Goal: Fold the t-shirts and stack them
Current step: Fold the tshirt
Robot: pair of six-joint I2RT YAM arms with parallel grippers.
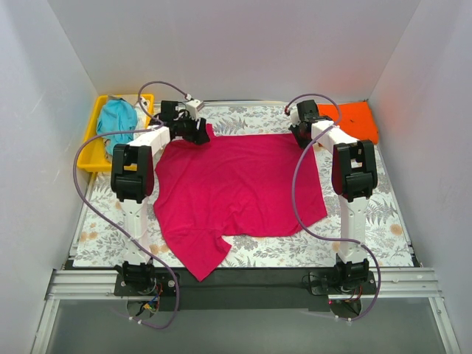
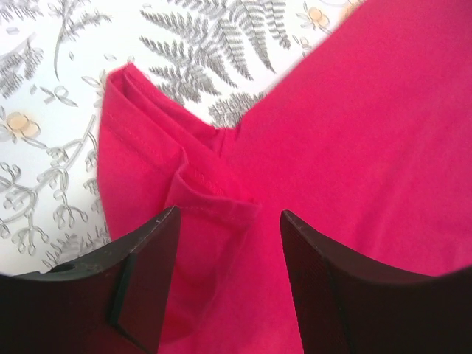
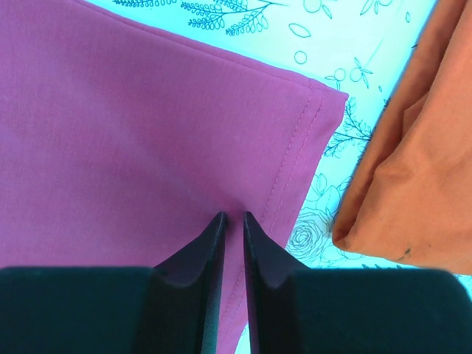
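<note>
Where the fern-printed table covering (image 1: 383,221) is running up to the left wall, a yellow rectangular plastic tray (image 1: 90,147) is sitting at the far corner. A crumpled teal cloth t-shirt (image 1: 118,122) is lying inside it.

Just right of the tray, the left gripper (image 2: 228,221) is hovering low over the far left corner of a magenta-pink short-sleeved cloth t-shirt (image 1: 236,192). Its two dark fingers are standing well apart. A doubled-over fold of hemmed magenta cloth is lying below and between them, and neither finger is touching it.

The magenta-pink t-shirt is lying spread out and mostly flat across the middle of the table, between the two arms. One sleeve is reaching toward the near edge, left of centre.

At the shirt's far right corner, the right gripper (image 3: 234,217) is pressing down beside the stitched hem. Its fingers are drawn almost together, with only a thin slit showing between them. The cloth there is lying smooth, so whether any of it is caught between the tips cannot be told.

Furthest right, an orange cloth t-shirt (image 1: 352,122) is resting in the far right corner of the table. It is lying just beside the magenta hem, with a narrow strip of printed covering showing between the two.
</note>
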